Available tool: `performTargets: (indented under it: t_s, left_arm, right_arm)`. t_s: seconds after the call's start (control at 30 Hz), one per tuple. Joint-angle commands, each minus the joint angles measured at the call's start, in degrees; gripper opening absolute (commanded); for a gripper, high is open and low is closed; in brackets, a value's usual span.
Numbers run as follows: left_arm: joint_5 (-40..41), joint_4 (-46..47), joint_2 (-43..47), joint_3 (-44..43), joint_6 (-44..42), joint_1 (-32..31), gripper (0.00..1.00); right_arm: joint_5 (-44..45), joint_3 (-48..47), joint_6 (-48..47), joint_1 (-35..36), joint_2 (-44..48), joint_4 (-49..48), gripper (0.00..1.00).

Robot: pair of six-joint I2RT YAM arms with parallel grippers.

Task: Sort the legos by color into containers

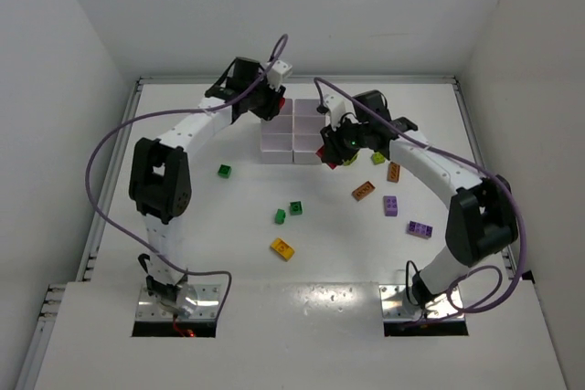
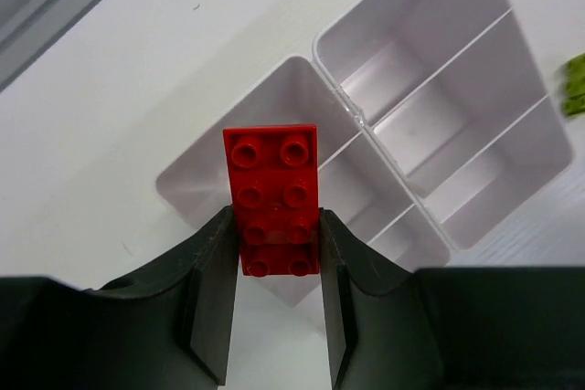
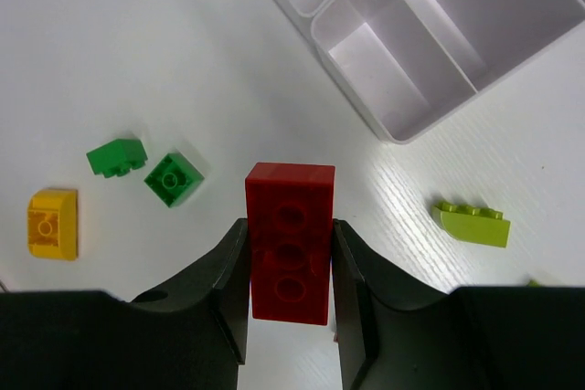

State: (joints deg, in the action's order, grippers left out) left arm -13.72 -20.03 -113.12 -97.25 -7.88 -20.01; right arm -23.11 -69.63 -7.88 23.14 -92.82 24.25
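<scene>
The left gripper (image 2: 277,226) pinches a red brick (image 2: 272,171) over the tray (image 2: 439,25); drop it straight down. The right gripper (image 3: 289,230) squeezes another red brick (image 3: 289,191); put it there too.

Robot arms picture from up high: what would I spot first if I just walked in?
The left hand pinches a red brick over the far left corner of the white tray. The right hand pinches a second red brick just beside the tray. Green, yellow, orange and purple loose bricks lie scattered on the table, nearer the arm bases.
</scene>
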Motion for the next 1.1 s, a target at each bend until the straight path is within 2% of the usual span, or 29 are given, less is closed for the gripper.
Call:
performTargets:
  t_s: [0.0,0.17,0.33,0.37,0.57,0.7,0.8,0.9,0.97,1.07]
  left_arm:
    - [5.62,-1.67,-1.48,-5.39,-9.06,-1.08,0.27]
    - [8.09,-4.39,-4.64,-9.09,-13.82,-1.08,0.29]
    - [9.32,-4.93,-6.41,-11.02,-17.16,-1.08,0.37]
    - [9.32,-4.93,-6.93,-11.03,-17.17,-1.08,0.41]
    - [5.72,-6.69,-6.94,-10.51,-19.19,-1.08,0.49]
    - [4.93,-7.3,-6.32,-9.97,-18.05,-1.08,0.65]
    - [2.04,-6.52,-5.1,-9.45,-16.03,-0.47,0.73]
    - [-4.89,-3.45,-1.41,-8.31,-9.46,2.42,0.75]
    - [-11.9,1.73,3.75,-6.29,-1.64,4.97,0.75]
    - [-13.97,10.0,10.27,-1.11,7.86,6.73,0.76]
  right_arm:
    - [-1.5,-2.88,0.23,-0.9,0.0,-1.05,0.01]
    - [-1.5,-2.88,0.23,-1.43,-0.52,-1.05,0.02]
    - [-2.02,-3.41,0.23,-1.43,-1.57,-1.05,0.03]
    - [-2.02,-3.41,-0.29,-1.95,-1.58,-1.05,0.03]
    - [-2.02,-3.94,-0.29,-1.95,-2.11,-1.05,0.03]
    - [-2.02,-3.94,-0.29,-1.95,-2.63,-1.57,0.05]
    - [-2.55,-4.55,-0.29,-1.95,-3.25,-1.57,0.05]
    - [-2.55,-6.57,0.31,-1.95,-4.47,-2.8,0.05]
    - [-2.55,-9.11,1.63,-1.43,-6.05,-3.76,0.03]
    - [-0.45,-14.47,4.01,-0.9,-8.86,-7.36,0.02]
